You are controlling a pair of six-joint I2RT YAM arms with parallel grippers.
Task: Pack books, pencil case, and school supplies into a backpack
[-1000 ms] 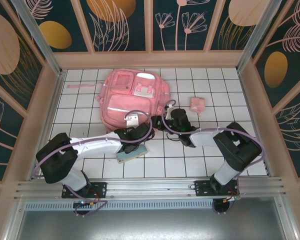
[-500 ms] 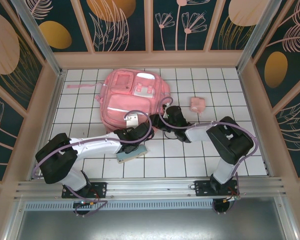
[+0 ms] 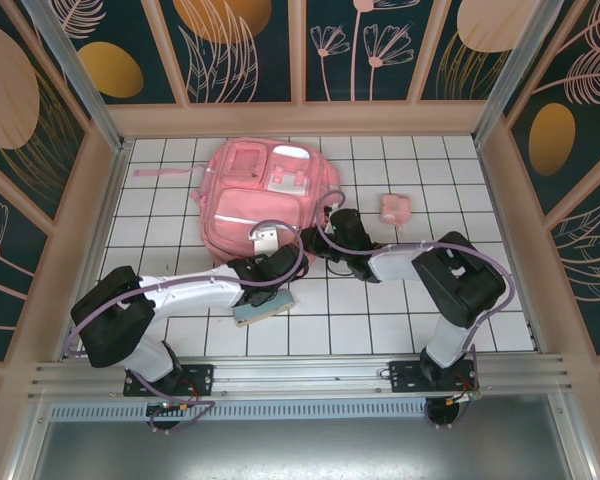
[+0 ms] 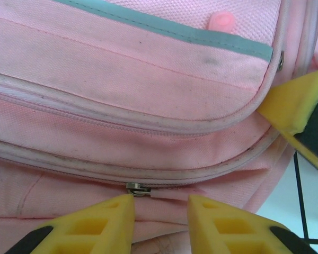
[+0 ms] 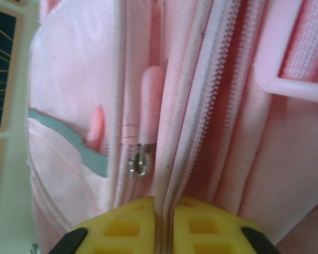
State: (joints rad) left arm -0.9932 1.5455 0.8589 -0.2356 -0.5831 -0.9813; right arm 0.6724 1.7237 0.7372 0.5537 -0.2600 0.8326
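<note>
White square tiles cover the table; tan frame members and dark floral panels enclose it on three sides.

**Task items.** The backpack lies flat at the far centre of the table, front pockets facing up. The school supplies, a small pink squarish item, rest on the tiles to the right of the backpack, apart from it. A flat blue-grey item with a tan edge lies near the table's front, partly under the left wrist. Whether it is a book or the pencil case cannot be told.

**Left arm.** The elbow is folded at the near left. The white forearm runs right and slightly forward, low over the tiles. The left gripper meets the near edge of the backpack. In the wrist view its yellow fingers stand partly apart, with a metal zipper slider just above the gap and pink fabric between them. Whether they pinch that fabric cannot be told.

**Right arm.** The elbow is bent at the near right and the forearm angles left. The right gripper is at the backpack's near right corner, just beside the left gripper. Its fingers are pressed together, and a zipper seam runs into the slit between them. A pink pull tab hangs just above the fingertips.
</note>
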